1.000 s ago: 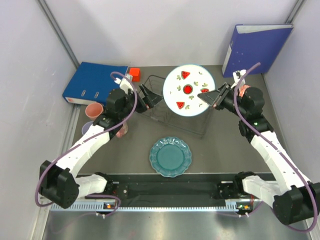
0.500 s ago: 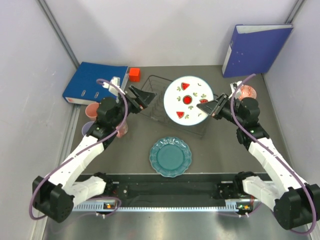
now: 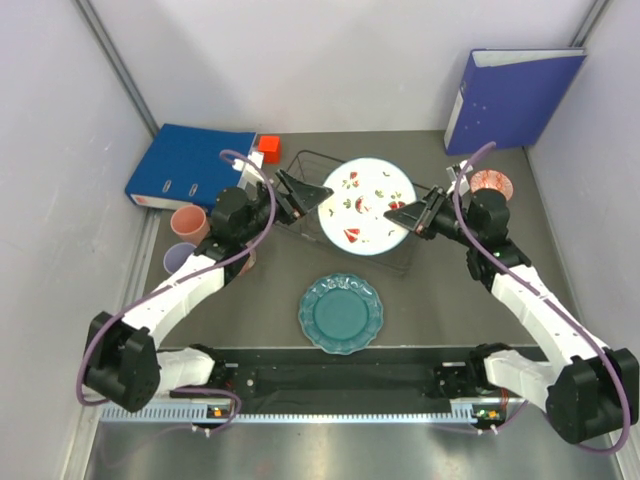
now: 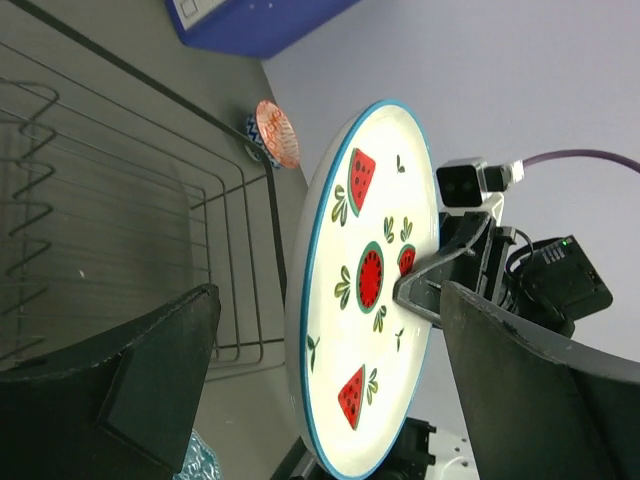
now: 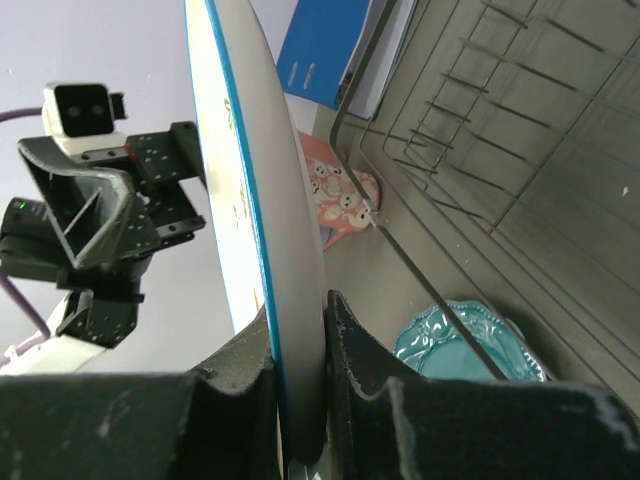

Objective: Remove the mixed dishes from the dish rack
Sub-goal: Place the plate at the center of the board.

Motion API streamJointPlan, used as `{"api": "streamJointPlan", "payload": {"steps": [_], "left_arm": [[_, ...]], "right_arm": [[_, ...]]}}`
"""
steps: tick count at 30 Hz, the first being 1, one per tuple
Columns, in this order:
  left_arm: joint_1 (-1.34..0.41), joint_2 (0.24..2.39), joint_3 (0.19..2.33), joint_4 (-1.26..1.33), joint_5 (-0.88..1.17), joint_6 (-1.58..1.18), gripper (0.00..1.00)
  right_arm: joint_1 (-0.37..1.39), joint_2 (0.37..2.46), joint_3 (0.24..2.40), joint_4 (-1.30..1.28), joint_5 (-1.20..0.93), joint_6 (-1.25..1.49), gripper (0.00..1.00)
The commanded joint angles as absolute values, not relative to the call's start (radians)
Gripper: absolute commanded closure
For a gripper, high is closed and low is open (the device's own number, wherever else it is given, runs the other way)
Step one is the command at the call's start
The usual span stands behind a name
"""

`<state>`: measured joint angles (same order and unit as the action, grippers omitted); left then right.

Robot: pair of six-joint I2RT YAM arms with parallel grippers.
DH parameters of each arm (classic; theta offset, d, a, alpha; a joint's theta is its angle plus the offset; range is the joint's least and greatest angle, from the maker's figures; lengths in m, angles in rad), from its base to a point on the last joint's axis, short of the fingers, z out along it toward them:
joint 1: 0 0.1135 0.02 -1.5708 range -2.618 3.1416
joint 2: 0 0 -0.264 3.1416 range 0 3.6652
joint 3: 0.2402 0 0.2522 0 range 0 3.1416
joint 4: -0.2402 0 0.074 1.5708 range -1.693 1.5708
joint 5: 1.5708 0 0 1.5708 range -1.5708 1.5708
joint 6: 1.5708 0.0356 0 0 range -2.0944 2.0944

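Right wrist: right claw [image 5: 298,335] pinches watermelon plate [image 5: 272,200] (edge-on).

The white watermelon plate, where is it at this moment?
In the top view the watermelon plate is at the centre, tilted over the dish rack; the right gripper pinches its right edge and the open left gripper is at its left.
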<state>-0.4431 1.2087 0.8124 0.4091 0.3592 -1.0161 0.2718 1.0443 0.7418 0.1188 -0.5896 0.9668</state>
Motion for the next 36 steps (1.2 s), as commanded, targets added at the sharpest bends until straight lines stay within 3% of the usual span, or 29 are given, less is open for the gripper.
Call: {"api": "streamJointPlan", "payload": {"steps": [1, 6, 15, 20, 25, 27, 29, 31, 36], "left_arm": [[-0.451, 1.236, 0.816, 0.574, 0.475, -1.058, 0.05], [-0.466, 1.267, 0.822, 0.581, 0.512, -1.058, 0.06], [-0.492, 1.296, 0.822, 0.554, 0.545, -1.037, 0.26], [-0.521, 1.299, 0.889, 0.329, 0.502, -0.921, 0.34], [-0.542, 1.293, 0.896, 0.29, 0.488, -0.868, 0.56], [-0.541, 1.289, 0.893, 0.287, 0.491, -0.865, 0.68], [-0.541, 1.287, 0.89, 0.285, 0.494, -0.862, 0.89], [-0.541, 1.285, 0.89, 0.284, 0.495, -0.864, 1.0], [-0.541, 1.27, 0.868, 0.348, 0.526, -0.905, 1.0]], "right_arm": [[0.301, 1.032, 0.819, 0.278, -0.64, 1.011, 1.0], [0.327, 1.072, 0.827, 0.307, -0.653, 1.022, 1.0], [0.379, 1.121, 0.841, 0.322, -0.658, 1.045, 1.0], [0.397, 1.115, 0.864, 0.282, -0.638, 1.022, 1.0], [0.405, 1.114, 0.868, 0.273, -0.637, 1.017, 1.0], [0.403, 1.109, 0.87, 0.264, -0.637, 1.012, 1.0], [0.403, 1.1, 0.877, 0.249, -0.637, 1.003, 1.0], [0.403, 1.095, 0.887, 0.235, -0.635, 0.994, 1.0], [0.403, 1.08, 0.879, 0.23, -0.643, 0.991, 1.0]]}}
